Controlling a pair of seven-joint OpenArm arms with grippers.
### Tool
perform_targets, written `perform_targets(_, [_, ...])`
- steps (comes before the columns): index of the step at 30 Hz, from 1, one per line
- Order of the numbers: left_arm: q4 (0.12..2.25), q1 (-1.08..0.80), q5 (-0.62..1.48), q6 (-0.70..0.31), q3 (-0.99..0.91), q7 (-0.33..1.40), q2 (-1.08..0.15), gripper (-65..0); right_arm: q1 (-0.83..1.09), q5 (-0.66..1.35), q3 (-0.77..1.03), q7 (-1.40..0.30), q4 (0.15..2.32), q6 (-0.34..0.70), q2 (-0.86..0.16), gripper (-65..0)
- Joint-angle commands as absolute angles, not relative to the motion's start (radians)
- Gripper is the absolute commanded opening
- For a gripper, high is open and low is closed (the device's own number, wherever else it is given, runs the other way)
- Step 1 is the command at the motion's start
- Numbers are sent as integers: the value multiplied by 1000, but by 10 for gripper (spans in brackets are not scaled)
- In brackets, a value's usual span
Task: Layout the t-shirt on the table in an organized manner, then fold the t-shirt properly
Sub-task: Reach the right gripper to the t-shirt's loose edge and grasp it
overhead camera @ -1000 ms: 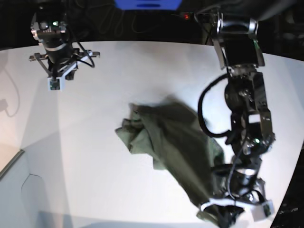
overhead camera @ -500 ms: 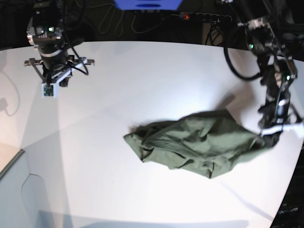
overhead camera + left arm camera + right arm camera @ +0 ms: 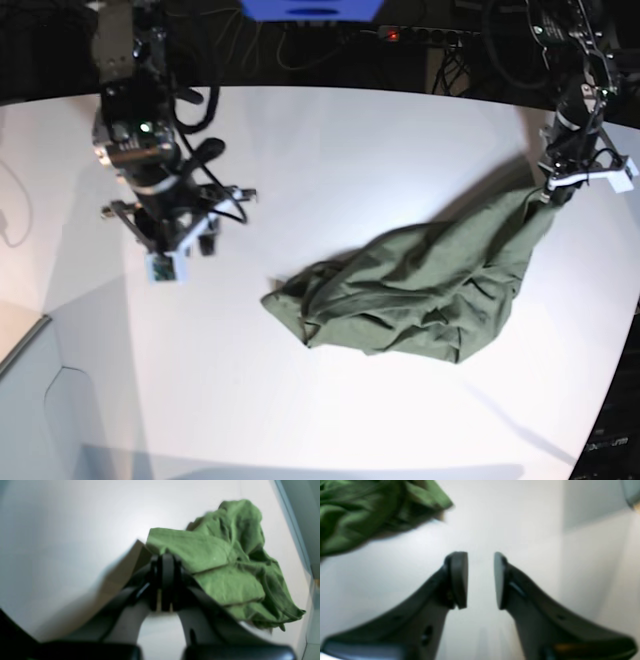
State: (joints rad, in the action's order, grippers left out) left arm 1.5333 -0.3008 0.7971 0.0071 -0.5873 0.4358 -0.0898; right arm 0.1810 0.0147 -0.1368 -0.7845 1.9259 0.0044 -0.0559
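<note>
While the left jaws pinch the t-shirt [image 3: 420,290], the right jaws stand partly open, empty

T-shirt [image 3: 420,290]: bunched on the tabletop [image 3: 320,150], toward my left arm.
My right fingers [image 3: 170,245]: over bare tabletop, apart from it.

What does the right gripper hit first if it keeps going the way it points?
Likely bare table: the right gripper has open fingers aimed at white surface, with the t-shirt off to one side. Depth is unclear.
</note>
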Motion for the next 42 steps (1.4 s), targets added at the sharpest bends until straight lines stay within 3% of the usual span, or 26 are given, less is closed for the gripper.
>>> perform_targets(1, [1554,-308,808,-4,-588,421,-110,-649,147,13,-153,-765,1923,5,-56,-426])
perform_targets(7, [1632,-401,806,-4,-590,420,-162,-649,4,13,-239,-765,1779,5,-61,-356])
perform_targets(19, [1647,-446,809,-5,-734,423,-208,-649,-127,13,-490,-757,1627,5,-56,-344])
perform_targets(27, [1650,-426,809,-5,-734,423,-202,-649,-199,8,-676,-756,1569,5,-36,-256])
perform_targets(42, [1649,-424,809,-5,-734,423,-202,-649,-332,8,-788,-450,1193,5,-1,-256])
